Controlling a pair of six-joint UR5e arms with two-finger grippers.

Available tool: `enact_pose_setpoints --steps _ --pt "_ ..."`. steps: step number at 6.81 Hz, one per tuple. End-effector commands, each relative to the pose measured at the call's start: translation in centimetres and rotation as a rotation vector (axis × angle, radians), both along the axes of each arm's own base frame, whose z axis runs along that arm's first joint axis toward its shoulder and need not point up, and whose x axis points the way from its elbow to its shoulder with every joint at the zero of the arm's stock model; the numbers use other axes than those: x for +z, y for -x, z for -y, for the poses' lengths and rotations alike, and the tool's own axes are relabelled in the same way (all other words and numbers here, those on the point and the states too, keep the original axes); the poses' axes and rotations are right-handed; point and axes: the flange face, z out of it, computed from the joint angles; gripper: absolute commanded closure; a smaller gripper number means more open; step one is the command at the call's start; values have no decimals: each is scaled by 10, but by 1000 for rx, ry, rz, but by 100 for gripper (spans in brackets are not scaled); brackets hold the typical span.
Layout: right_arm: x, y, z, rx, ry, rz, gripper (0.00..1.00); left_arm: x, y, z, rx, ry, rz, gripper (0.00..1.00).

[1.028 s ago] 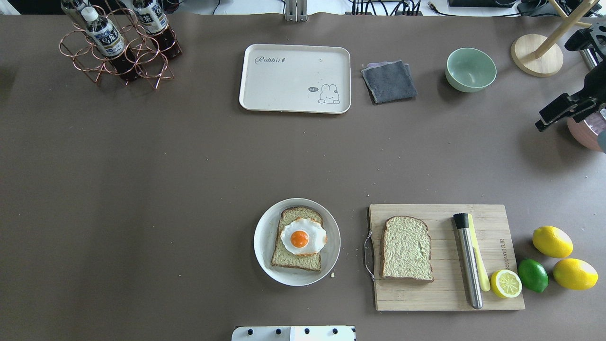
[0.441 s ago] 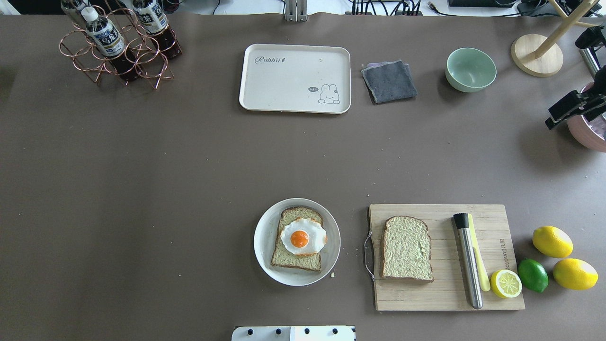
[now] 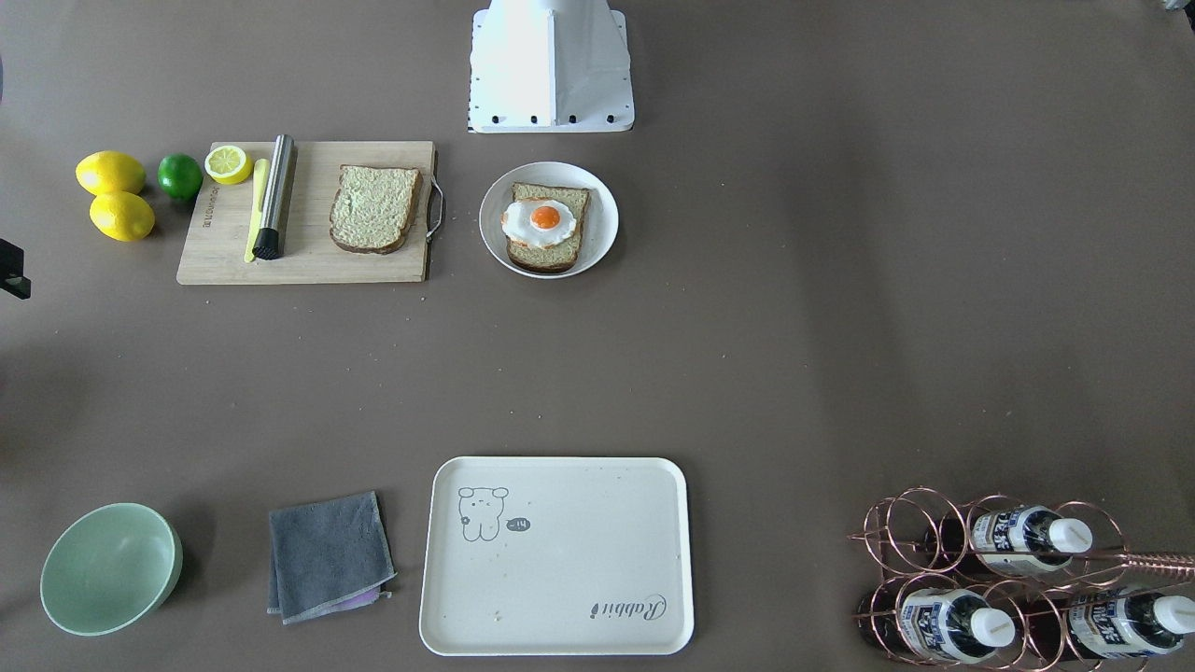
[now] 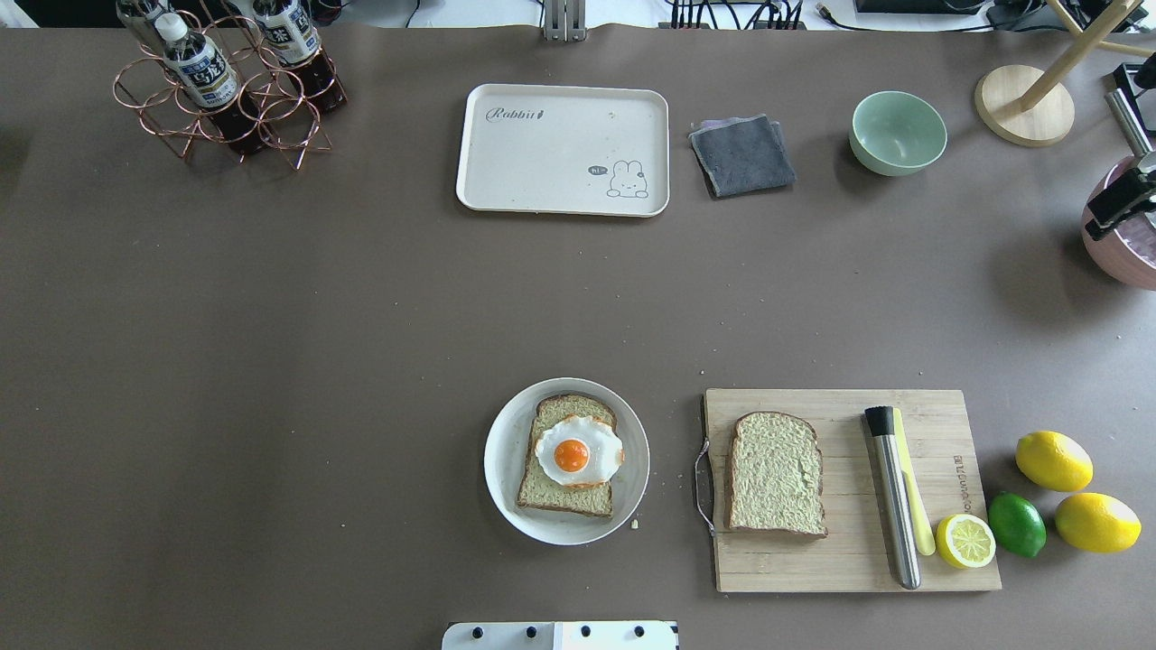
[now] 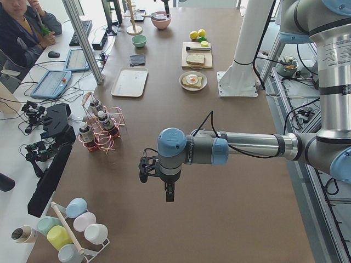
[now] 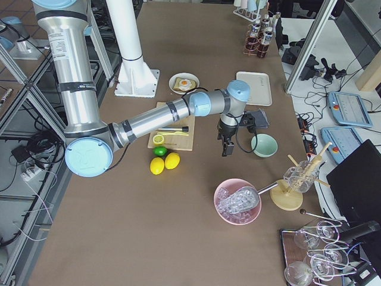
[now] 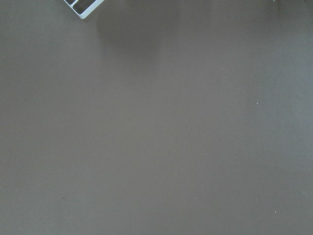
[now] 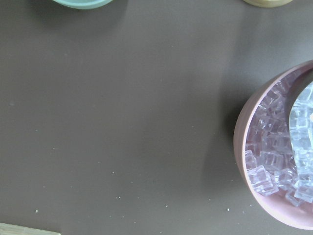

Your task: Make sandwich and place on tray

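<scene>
Egg-topped slice (image 4: 565, 502) on plate (image 4: 504, 469); tray (image 4: 560, 144) well apart

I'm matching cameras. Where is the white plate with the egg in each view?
Exterior front-facing: plate upper centre, right of the cutting board.
Overhead exterior: plate lower centre, left of it.
Exterior left: plate upper middle.
Exterior right: plate upper middle.
Left wrist-mounted: not in it.
Right wrist-mounted: not in it.
Shared landmark: the cutting board.
</scene>
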Motion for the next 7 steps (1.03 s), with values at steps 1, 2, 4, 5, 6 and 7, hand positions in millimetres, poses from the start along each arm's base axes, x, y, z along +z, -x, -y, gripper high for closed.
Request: enact_pose_setpoints --steps 1,2,4,5,6,7 --pt "35 -17 -5 -24 20 -18 0 1 -2 0 4 4 4 2" --pt "40 -26 -8 -40 7 -15 0 1 -7 1 13 5 3 2" --pt "54 -54 -17 -30 4 -12 0 -4 -16 4 35 -9 -5 2" --pt "56 -57 -20 -24 10 -10 0 -6 -22 4 49 -14 -11 2" --pt "56 -57 -24 -23 14 11 0 -10 -23 5 53 -24 -10 2" --pt "54 -53 -34 -18 36 75 0 -11 -30 6 70 -26 -11 2"
